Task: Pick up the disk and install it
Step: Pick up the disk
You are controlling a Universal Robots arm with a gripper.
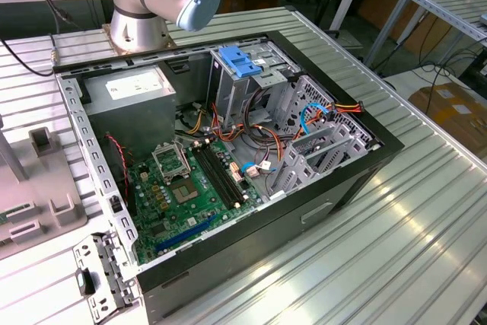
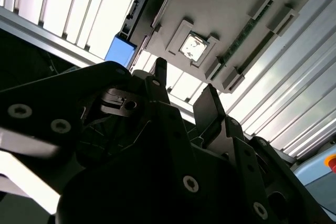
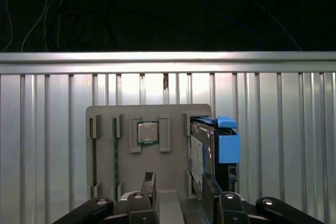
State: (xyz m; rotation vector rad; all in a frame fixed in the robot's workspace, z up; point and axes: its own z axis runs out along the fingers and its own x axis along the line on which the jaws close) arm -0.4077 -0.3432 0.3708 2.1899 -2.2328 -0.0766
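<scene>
the gripper (image 3: 179, 190), fingers apart and empty, hangs above the grey holder (image 3: 173, 171); one finger seems in line with the disk (image 3: 209, 150) and may hit its edge.

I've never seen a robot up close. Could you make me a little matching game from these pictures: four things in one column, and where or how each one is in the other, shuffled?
Things:
1. disk
2. square chip
3. grey metal box
4. pincer

Places or states:
A. open, holding nothing
B. inside the open computer case
C. lying flat in the middle pocket of the grey holder
D. standing on edge in a slot of the grey holder

Pairs: 1-D, 2-C, 3-B, 4-A
</scene>
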